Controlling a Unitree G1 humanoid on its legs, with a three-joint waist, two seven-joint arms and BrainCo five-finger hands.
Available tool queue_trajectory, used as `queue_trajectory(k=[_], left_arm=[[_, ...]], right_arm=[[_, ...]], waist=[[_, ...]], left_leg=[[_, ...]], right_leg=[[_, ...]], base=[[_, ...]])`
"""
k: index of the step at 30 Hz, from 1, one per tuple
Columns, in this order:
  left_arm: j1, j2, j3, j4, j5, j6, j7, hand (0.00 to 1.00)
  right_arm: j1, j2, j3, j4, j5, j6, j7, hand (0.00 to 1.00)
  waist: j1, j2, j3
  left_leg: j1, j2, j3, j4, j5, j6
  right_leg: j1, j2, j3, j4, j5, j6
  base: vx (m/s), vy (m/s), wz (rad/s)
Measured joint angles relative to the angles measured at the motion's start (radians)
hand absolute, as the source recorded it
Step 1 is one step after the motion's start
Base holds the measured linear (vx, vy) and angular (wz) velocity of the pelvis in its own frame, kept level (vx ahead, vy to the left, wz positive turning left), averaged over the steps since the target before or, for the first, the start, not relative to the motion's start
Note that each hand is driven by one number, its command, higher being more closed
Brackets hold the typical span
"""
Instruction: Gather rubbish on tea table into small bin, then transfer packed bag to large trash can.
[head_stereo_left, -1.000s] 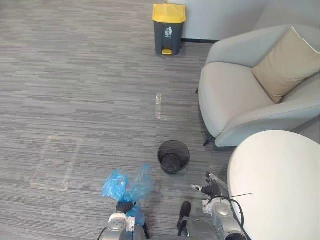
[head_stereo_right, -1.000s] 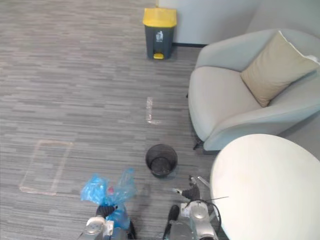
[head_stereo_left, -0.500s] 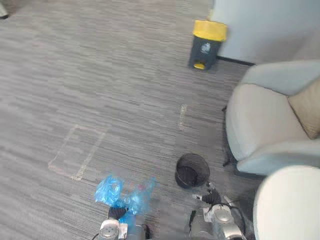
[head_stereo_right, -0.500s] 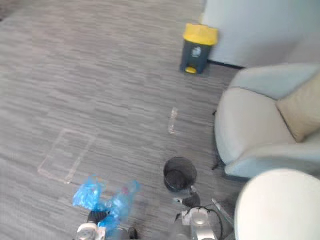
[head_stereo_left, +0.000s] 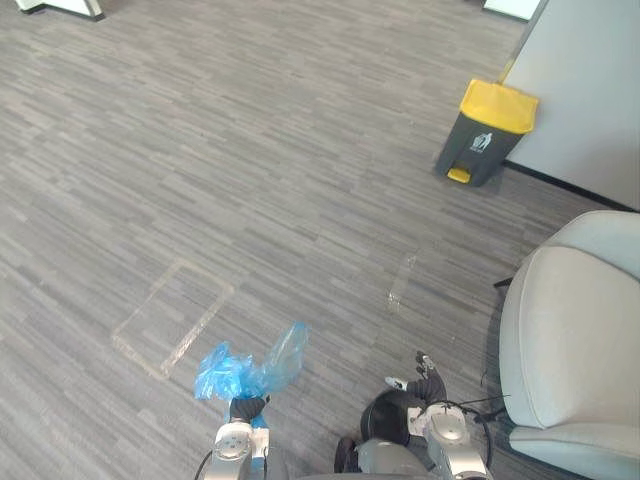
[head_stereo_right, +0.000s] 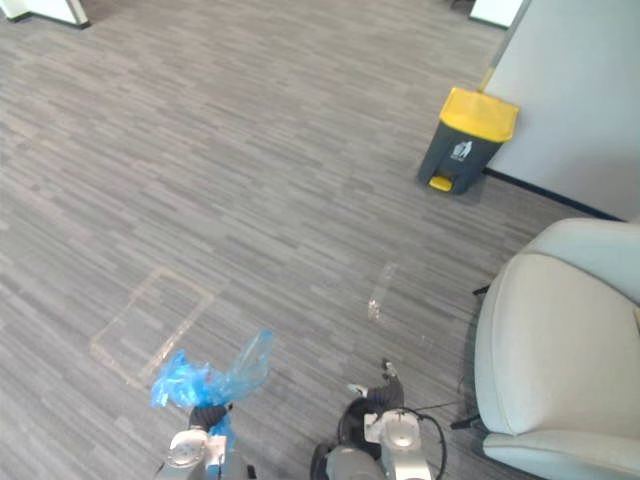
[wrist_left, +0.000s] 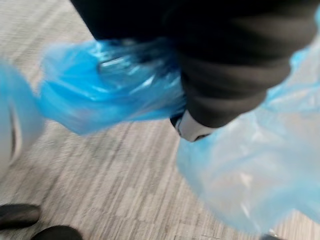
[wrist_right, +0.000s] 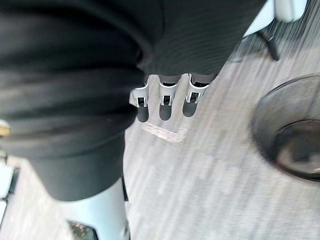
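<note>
The left hand (head_stereo_left: 245, 408) is closed on the gathered neck of the blue bag (head_stereo_left: 252, 366). The plastic flares up and out above the fingers in two crumpled lobes, and more of it hangs below the fist. In the left wrist view the bag wraps so closely about the dark cover that the fingers themselves are mostly hidden, so the curl round the neck is likely rather than plainly seen.

The right hand (head_stereo_left: 425, 378) holds nothing. Its fingers (wrist_right: 161, 97) hang loose and fairly straight, pointing at the grey floor (head_stereo_left: 200, 150). The small black mesh bin (wrist_right: 290, 130) stands on the floor off to one side of those fingertips, near but not touching.

The large trash can (head_stereo_left: 486, 133), grey with a yellow lid, stands well beyond both hands' fingertips, against the wall. A pale armchair (head_stereo_left: 575, 330) sits outward of the right fingers, and a taped rectangle (head_stereo_left: 172, 318) lies on the floor beyond the left ones
</note>
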Motion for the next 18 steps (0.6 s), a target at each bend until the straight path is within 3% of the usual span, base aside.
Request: queue_trajectory(k=[1,3,4,6,9,10,12,14,16,18], left_arm=[[-0.002,0.000,0.000,0.002,0.000,0.000,0.000,1.00],[-0.006,-0.003,-0.007,0.006,0.000,0.000,0.000,1.00],[-0.005,-0.009,-0.016,0.025,0.000,-0.002,-0.001,1.00],[-0.031,0.013,-0.022,0.043,0.001,0.000,-0.004,1.00],[-0.020,0.018,-0.049,0.042,0.002,0.000,-0.004,1.00],[-0.002,0.030,-0.074,0.042,0.001,0.001,-0.003,1.00],[0.004,0.048,-0.090,0.042,0.001,0.004,0.000,1.00],[0.002,0.063,-0.089,0.043,0.001,0.004,0.004,1.00],[-0.005,0.065,-0.080,0.053,0.001,0.004,0.004,1.00],[-0.026,0.066,-0.077,0.087,0.001,0.005,0.004,1.00]], right_arm=[[-0.008,0.001,-0.002,0.005,0.000,0.002,-0.002,0.00],[-0.010,0.004,-0.024,0.031,0.000,0.001,-0.011,0.00],[-0.004,-0.001,-0.039,0.053,0.000,0.001,-0.017,0.00],[0.013,0.024,-0.042,0.075,0.002,0.009,-0.022,0.00],[0.034,0.043,-0.038,0.076,-0.004,0.012,-0.015,0.00],[0.041,0.048,-0.033,0.081,-0.004,0.012,-0.014,0.00],[0.050,0.050,-0.032,0.094,-0.004,0.014,-0.014,0.00],[0.053,0.051,-0.033,0.115,-0.004,0.018,-0.014,0.00],[0.051,0.046,-0.036,0.117,-0.004,0.022,-0.014,0.00],[0.029,0.024,-0.037,0.149,-0.004,0.021,-0.014,0.00]], waist=[[0.002,0.001,0.003],[0.003,0.010,0.004],[0.011,0.029,0.009],[0.016,-0.008,-0.003],[0.019,-0.005,0.005],[0.019,-0.002,0.006],[0.008,-0.003,0.005],[-0.014,-0.007,0.003],[-0.027,-0.008,0.004],[-0.035,-0.006,0.005]], left_leg=[[-0.028,0.001,-0.009,-0.042,0.000,-0.002],[-0.057,-0.005,-0.056,-0.241,0.089,-0.020],[-0.051,-0.001,-0.091,-0.334,0.213,-0.049],[-0.034,-0.055,-0.060,-0.319,0.154,-0.029],[0.051,-0.070,0.024,-0.323,0.083,0.003],[0.104,-0.078,0.061,-0.339,0.054,0.018],[0.163,-0.093,0.092,-0.377,0.036,0.024],[0.212,-0.098,0.094,-0.424,0.027,0.022],[0.270,-0.099,0.096,-0.486,0.024,0.017],[0.351,-0.095,0.105,-0.564,0.025,0.005]], right_leg=[[0.007,-0.010,0.010,-0.001,0.000,0.000],[0.026,-0.029,0.036,0.002,-0.005,0.049],[0.039,-0.027,0.065,0.003,-0.032,0.115],[0.034,-0.088,0.111,0.027,-0.048,0.144],[-0.048,-0.130,0.152,0.252,-0.017,0.197],[-0.118,-0.149,0.162,0.399,0.035,0.217],[-0.198,-0.171,0.144,0.542,0.049,0.202],[-0.259,-0.161,0.083,0.597,0.001,0.173],[-0.323,-0.130,-0.005,0.547,-0.045,0.150],[-0.367,-0.092,-0.113,0.324,-0.018,0.108]], base=[[0.30,0.312,-0.60],[0.26,0.344,-0.52],[0.17,0.280,-0.51],[0.21,0.292,-0.47],[0.23,0.324,-0.69],[0.21,0.205,-0.79],[0.24,0.132,-0.54],[0.29,0.027,-0.12],[0.40,-0.030,-0.01],[0.46,-0.084,0.11]])
